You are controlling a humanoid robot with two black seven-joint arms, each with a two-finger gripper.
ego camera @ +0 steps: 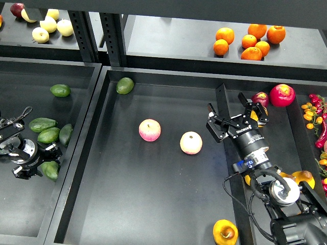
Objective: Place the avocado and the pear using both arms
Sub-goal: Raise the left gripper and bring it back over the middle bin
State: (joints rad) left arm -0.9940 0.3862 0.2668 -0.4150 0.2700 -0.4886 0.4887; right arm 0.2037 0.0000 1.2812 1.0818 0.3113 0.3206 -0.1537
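Observation:
Several dark green elongated avocados lie in the left bin; one avocado (pixel 51 170) lies right at the fingertips of my left gripper (pixel 41 162), whose fingers stand apart around its upper end. I cannot tell if they touch it. A golden yellow-orange pear (pixel 225 232) with a brown dimple lies at the front edge of the middle tray (pixel 153 204). Another pear (pixel 304 177) lies in the right bin, partly behind my right arm. My right gripper (pixel 236 114) is open and empty above the divider (pixel 222 97), with a yellow fruit (pixel 254 117) half hidden under one finger.
Two pink-yellow apples (pixel 149 130) (pixel 191 143) lie mid-tray. Rounder olive avocados sit at the tray's back (pixel 125 85) and in the left bin (pixel 61 90). Oranges (pixel 250 41) and pale apples (pixel 49 25) are on the back shelf. Red fruits (pixel 282 95) lie in the right bin.

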